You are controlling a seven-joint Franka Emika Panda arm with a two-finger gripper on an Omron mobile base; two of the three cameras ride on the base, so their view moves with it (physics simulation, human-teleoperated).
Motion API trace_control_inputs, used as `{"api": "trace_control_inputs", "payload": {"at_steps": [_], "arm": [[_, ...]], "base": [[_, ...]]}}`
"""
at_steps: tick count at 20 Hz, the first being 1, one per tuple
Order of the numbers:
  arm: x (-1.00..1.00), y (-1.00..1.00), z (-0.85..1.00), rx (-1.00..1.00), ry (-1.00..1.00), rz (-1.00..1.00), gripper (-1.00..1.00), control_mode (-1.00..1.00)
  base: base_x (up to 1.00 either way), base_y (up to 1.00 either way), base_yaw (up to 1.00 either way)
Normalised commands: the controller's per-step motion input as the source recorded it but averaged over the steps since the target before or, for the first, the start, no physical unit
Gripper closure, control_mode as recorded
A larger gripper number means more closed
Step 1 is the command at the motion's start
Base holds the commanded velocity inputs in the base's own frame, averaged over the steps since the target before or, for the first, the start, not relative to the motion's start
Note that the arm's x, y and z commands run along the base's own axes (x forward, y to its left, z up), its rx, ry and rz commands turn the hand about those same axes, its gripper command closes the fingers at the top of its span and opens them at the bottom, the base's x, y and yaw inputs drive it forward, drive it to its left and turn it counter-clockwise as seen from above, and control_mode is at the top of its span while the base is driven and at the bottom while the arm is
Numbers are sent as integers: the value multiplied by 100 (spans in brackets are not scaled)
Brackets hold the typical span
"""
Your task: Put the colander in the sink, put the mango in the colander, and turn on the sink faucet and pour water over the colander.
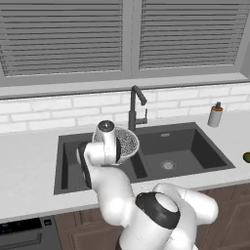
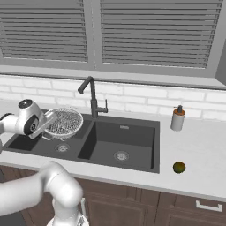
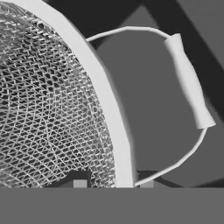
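Note:
My gripper is shut on the rim of the colander, whose wire side handle curves off to the right. The mesh colander hangs tilted above the left basin of the dark sink, clear of the basin floor. In the base views my gripper holds it from the left side. The sink faucet stands behind the divider, with water out of view. The mango lies on the counter right of the sink.
A beige dispenser bottle stands on the counter at the back right of the sink. A white tiled wall and shuttered windows close off the back. My own arm crosses the front of the left basin.

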Motion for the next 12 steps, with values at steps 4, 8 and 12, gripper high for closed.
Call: {"api": "trace_control_inputs", "payload": {"at_steps": [4,8,12], "arm": [[29,61,0,-2,0,-23,100,-100],[21,96,0,-10,0,-21,100,-100],[-2,97,0,-8,5,-20,100,-100]], "base": [[0,0,0],[0,0,0],[0,0,0]]}}
